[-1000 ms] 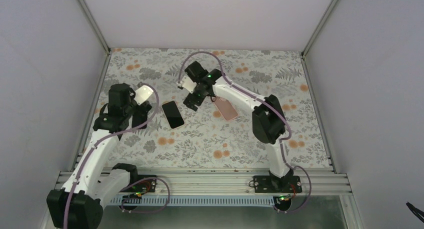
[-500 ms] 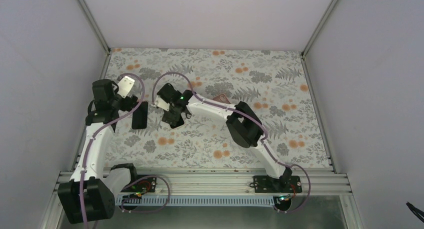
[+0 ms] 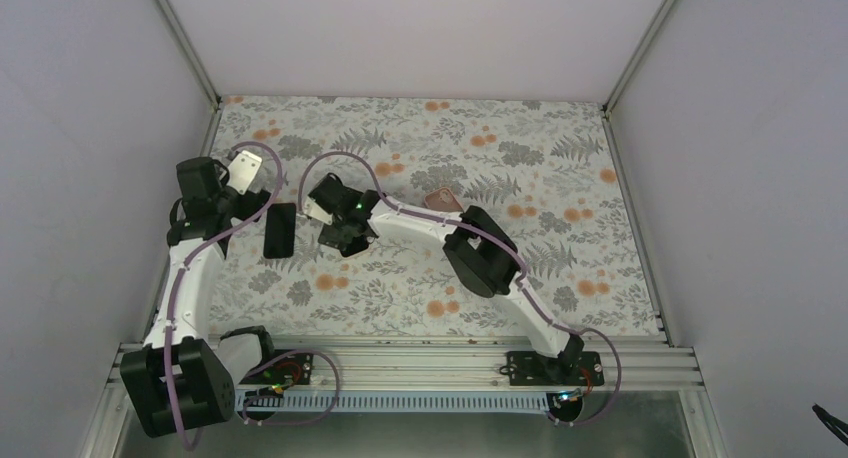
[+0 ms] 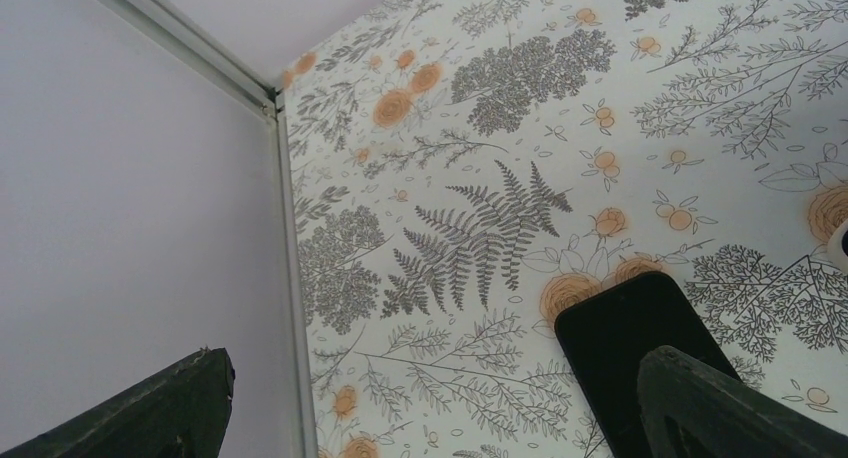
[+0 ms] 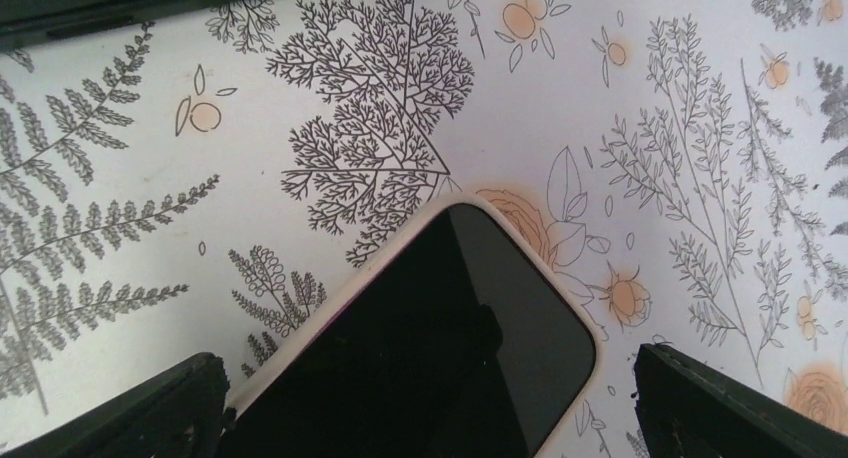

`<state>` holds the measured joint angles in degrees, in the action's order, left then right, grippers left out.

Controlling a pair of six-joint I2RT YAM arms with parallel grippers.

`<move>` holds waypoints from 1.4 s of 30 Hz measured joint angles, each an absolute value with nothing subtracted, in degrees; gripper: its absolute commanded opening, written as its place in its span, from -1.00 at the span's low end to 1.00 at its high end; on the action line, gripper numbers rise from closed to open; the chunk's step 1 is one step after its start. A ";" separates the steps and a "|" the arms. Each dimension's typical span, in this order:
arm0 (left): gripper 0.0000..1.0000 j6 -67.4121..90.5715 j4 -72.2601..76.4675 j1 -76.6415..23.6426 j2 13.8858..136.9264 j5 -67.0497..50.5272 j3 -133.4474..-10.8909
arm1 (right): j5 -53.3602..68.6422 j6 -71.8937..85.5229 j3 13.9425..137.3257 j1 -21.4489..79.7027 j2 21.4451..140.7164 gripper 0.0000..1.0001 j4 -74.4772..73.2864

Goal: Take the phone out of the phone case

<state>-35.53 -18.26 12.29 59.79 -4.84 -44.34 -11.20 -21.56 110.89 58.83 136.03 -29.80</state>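
Phone (image 5: 432,343), cased, beneath spread right end effector (image 5: 425,373)

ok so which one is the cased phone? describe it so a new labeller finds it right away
On the floral table, look left of centre, directly under the right gripper, whose fingers straddle it. The cased phone is a dark screen framed by a pale rim; the black slab beside it, near the left gripper, shows no such rim.
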 measured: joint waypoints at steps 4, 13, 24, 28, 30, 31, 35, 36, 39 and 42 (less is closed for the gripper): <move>1.00 -35.14 -17.63 12.75 60.73 -5.61 -44.34 | -14.11 -23.03 109.69 59.27 136.05 1.00 -26.63; 1.00 -34.54 -16.99 13.32 61.63 -6.26 -44.34 | -21.89 -27.07 110.74 59.94 138.52 1.00 -20.23; 1.00 -34.46 -16.32 14.83 61.60 -6.72 -43.92 | -25.54 -29.58 111.79 59.90 140.53 1.00 -17.56; 1.00 -34.44 -16.29 15.18 61.63 -7.46 -43.57 | -25.67 -29.71 111.26 59.33 140.40 0.99 -17.47; 1.00 -34.41 -16.23 15.31 61.67 -7.97 -43.57 | -25.34 -29.71 109.93 58.78 139.50 1.00 -17.50; 1.00 -34.26 -16.16 15.38 61.80 -8.32 -43.57 | -25.12 -29.74 108.88 58.39 138.76 0.99 -17.61; 1.00 -33.80 -16.38 15.38 63.02 -9.50 -43.62 | -24.01 -29.50 103.02 56.36 134.80 1.00 -18.11; 1.00 -33.71 -16.43 15.40 63.29 -9.76 -43.62 | -23.53 -29.28 101.54 55.66 133.69 1.00 -18.48; 1.00 -33.39 -17.30 15.40 63.77 -10.55 -44.10 | -22.09 -28.58 97.49 54.04 130.80 1.00 -19.25; 1.00 -33.10 -18.06 15.40 63.77 -11.22 -45.01 | -19.94 -27.81 92.77 52.64 127.20 1.00 -20.71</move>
<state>-33.10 -18.06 15.40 63.77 -11.22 -45.01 -19.94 -27.81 92.77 52.64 127.20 -20.71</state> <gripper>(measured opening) 0.999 0.995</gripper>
